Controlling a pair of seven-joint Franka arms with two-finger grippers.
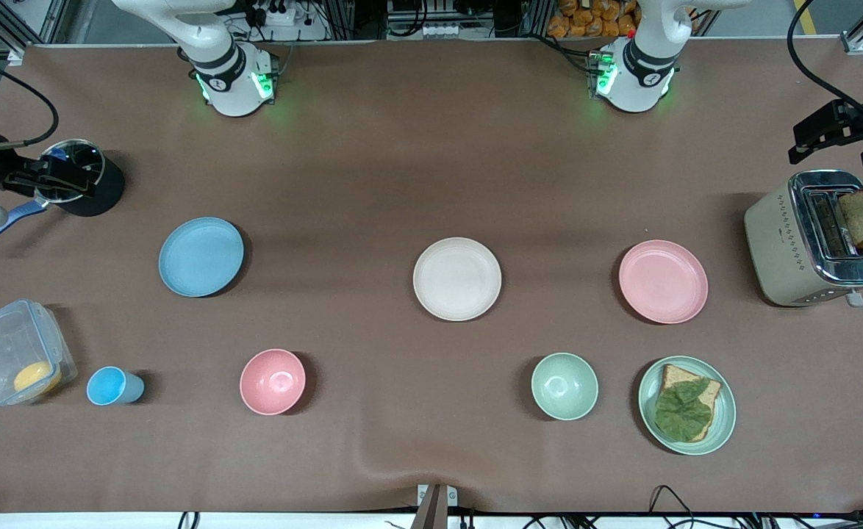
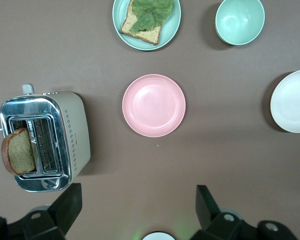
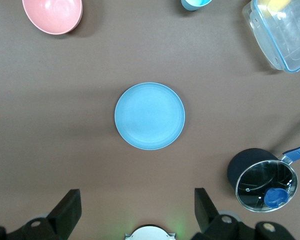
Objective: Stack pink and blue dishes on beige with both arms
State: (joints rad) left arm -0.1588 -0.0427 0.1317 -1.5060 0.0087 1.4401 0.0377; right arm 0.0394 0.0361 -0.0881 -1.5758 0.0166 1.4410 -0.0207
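Note:
The beige plate (image 1: 457, 278) lies flat in the middle of the table, also seen at the edge of the left wrist view (image 2: 292, 101). The pink plate (image 1: 663, 281) (image 2: 154, 105) lies toward the left arm's end, the light blue plate (image 1: 201, 256) (image 3: 149, 116) toward the right arm's end. All three are bare and apart. My left gripper (image 2: 138, 206) hangs open high over the table near its base, empty. My right gripper (image 3: 137, 207) hangs the same way near its own base, open and empty. Both hands show in the front view.
A toaster (image 1: 817, 236) with a bread slice stands beside the pink plate. Nearer the front camera: a green plate (image 1: 718, 433) with bread and lettuce, a green bowl (image 1: 564, 386), a pink bowl (image 1: 273, 381), a blue cup (image 1: 112, 386), a clear box (image 1: 20, 351). A black pot (image 1: 79, 176) stands near the blue plate.

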